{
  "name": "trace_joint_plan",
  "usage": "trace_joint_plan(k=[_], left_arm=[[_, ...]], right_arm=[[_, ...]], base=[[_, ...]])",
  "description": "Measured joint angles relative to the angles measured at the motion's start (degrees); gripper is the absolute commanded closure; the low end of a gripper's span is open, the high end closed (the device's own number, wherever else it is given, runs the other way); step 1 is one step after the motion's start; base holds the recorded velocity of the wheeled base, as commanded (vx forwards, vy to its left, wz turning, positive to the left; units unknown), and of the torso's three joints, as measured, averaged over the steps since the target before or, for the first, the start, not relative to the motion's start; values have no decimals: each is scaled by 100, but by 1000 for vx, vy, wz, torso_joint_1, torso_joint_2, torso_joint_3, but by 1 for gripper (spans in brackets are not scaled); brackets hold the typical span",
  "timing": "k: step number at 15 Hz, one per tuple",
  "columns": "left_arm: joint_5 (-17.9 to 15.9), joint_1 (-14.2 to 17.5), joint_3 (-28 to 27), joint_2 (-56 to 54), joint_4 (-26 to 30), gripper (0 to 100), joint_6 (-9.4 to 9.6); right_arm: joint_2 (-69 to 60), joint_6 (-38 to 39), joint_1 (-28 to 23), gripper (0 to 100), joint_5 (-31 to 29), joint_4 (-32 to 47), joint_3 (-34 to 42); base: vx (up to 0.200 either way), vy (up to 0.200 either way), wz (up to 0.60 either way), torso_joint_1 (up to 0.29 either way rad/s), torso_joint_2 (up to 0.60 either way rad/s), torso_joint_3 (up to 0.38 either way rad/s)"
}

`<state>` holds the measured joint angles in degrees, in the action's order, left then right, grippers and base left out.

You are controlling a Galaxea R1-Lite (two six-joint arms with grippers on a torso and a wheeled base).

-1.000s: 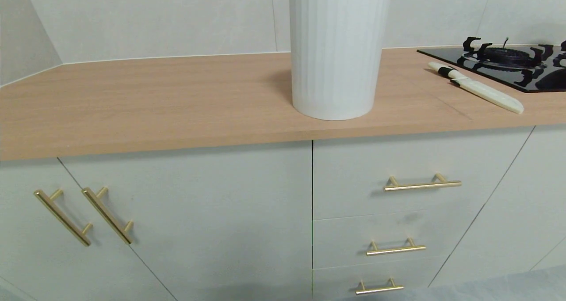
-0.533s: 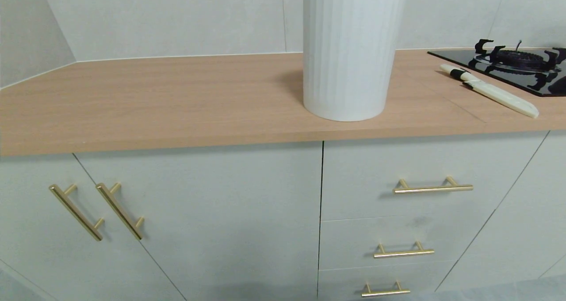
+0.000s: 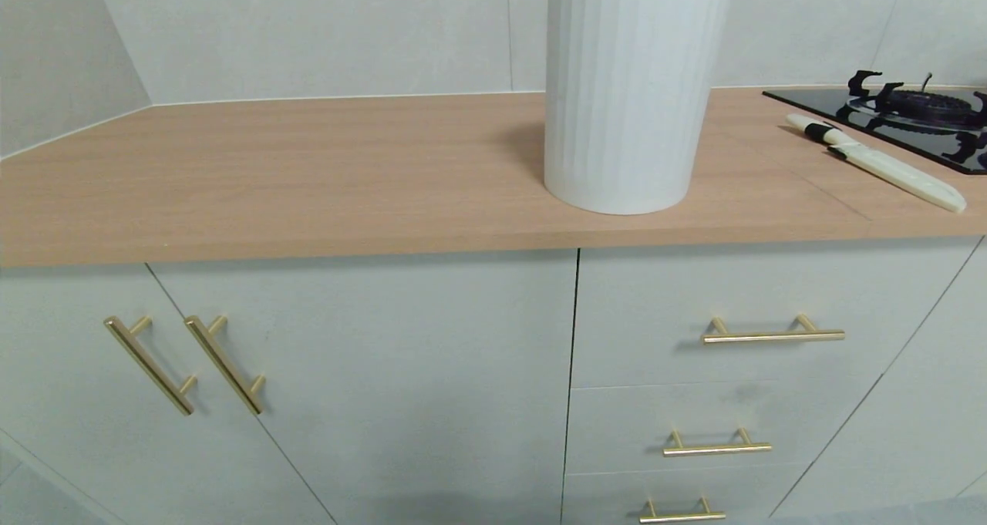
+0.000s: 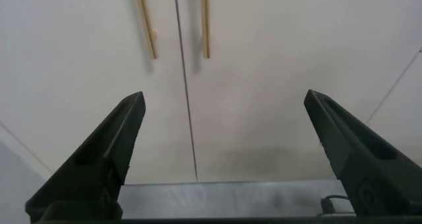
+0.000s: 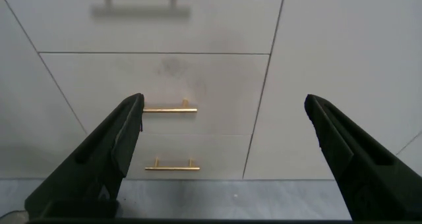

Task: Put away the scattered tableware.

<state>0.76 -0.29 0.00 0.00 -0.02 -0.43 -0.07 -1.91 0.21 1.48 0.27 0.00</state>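
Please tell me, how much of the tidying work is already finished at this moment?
Nothing looks done yet. The cream knife with a black band lies on the wooden countertop beside the black gas hob, apart from the tall white ribbed container. Nothing is in hand: the left gripper and the right gripper are both open and empty, low before the grey cabinet fronts. Left: probably all of it, starting with the knife.

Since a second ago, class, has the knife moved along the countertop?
No. The knife lies in the same spot beside the hob and right of the white container; the whole view shifted, so the camera moved.
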Motion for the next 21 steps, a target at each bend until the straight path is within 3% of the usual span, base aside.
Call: trace_joint_plan(k=[3,11,18,21], left_arm=[[2,7,0,0,2,0,0],[0,7,0,0,2,0,0],[2,13,0,0,2,0,0],[0,7,0,0,2,0,0]], right_arm=[[0,0,4,0,-2,0,0],[0,2,4,0,-2,0,-2],[0,2,12,0,2,0,0],[0,0,4,0,2,0,0]], base=[[0,0,0,0,0,0],[0,-200,0,4,2,1],[0,0,0,0,0,0],[200,0,0,1,1,4]])
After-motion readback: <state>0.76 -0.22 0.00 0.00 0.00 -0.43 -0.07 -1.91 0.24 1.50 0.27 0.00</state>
